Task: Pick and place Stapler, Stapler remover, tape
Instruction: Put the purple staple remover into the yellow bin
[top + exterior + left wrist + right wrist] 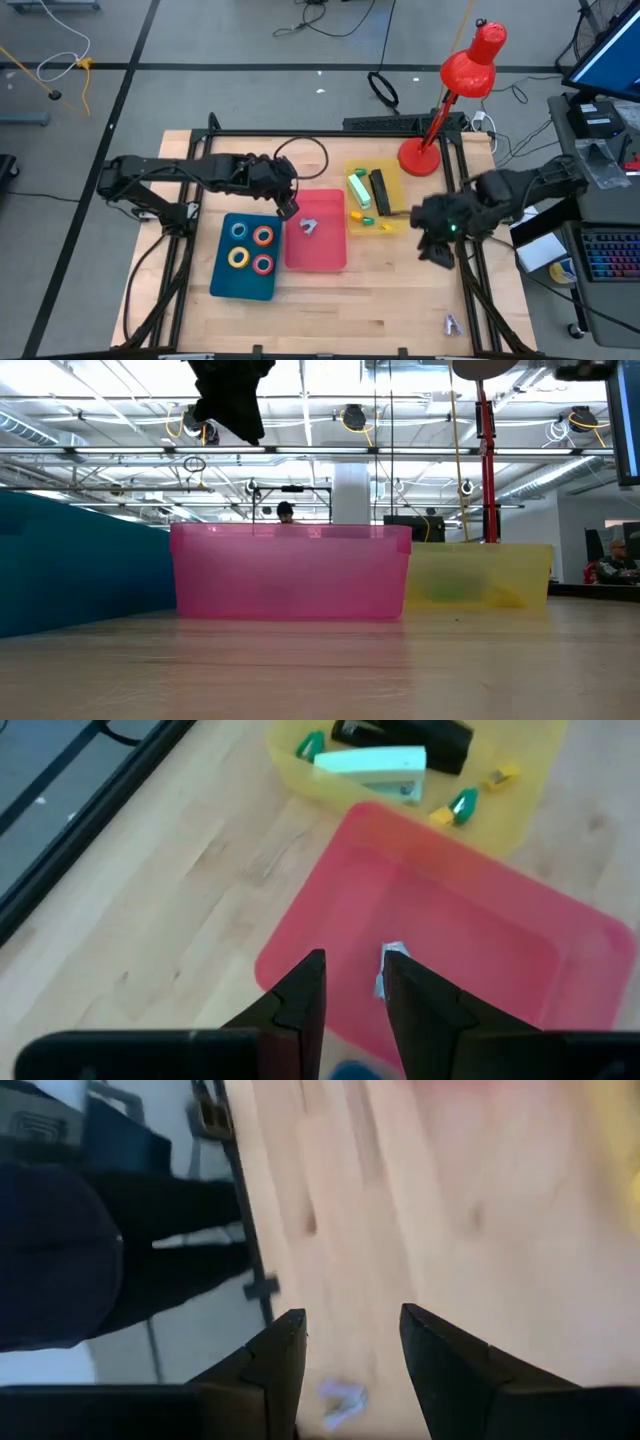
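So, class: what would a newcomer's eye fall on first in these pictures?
Probably the big red desk lamp at the table's far right corner. Next, the row of three trays mid-table: a blue tray with four coloured tape rolls, a pink tray with a small metal piece, and a yellow tray with staplers. The left tool hovers open over the pink tray.

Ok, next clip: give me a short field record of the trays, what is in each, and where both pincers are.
blue tray: four tape rolls, blue, orange, yellow, red
pink tray: one small grey stapler remover
yellow tray: light green stapler, black stapler, small green and yellow pieces
left pincer: above the pink tray's edge, fingers slightly apart, empty
right pincer: over bare table right of the yellow tray, open, empty
loose item: second stapler remover on the table near the front right
red lamp: behind the yellow tray
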Robot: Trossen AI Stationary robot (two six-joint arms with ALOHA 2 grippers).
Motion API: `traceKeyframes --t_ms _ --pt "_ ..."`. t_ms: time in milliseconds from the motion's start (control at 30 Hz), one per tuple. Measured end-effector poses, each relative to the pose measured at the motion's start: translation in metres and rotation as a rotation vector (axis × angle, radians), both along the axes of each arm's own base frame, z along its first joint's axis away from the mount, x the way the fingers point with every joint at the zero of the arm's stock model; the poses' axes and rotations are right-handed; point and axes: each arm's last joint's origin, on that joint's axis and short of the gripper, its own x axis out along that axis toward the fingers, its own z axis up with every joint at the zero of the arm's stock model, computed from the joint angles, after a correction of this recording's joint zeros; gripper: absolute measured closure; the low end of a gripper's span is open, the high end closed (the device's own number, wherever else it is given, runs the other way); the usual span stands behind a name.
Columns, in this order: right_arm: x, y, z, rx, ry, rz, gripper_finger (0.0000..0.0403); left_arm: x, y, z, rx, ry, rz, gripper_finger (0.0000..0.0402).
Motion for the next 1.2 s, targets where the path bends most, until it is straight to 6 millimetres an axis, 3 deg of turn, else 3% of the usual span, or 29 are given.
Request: traceKeyframes --t_ms 400,633,867,1200 --pt "-0.019 0.065 -0.106 0.275 0.403 -0.077 0.0248 0.000 -0.002 -0.001 0.019 0.004 0.003 0.0298" --pt "-0.034 0.091 -0.146 0.513 0.538 -0.235 0.0248 0.000 0.000 -0.001 0.041 0.016 -0.027 0.0298" --pt "-0.055 0.104 -0.162 0.544 0.687 -0.426 0.0248 -0.014 0.002 0.004 0.036 -0.050 -0.076 0.0298" --pt "-0.075 0.116 -0.162 0.554 0.802 -0.655 0.0248 -0.089 -0.005 -0.012 -0.005 -0.232 -0.060 0.0298"
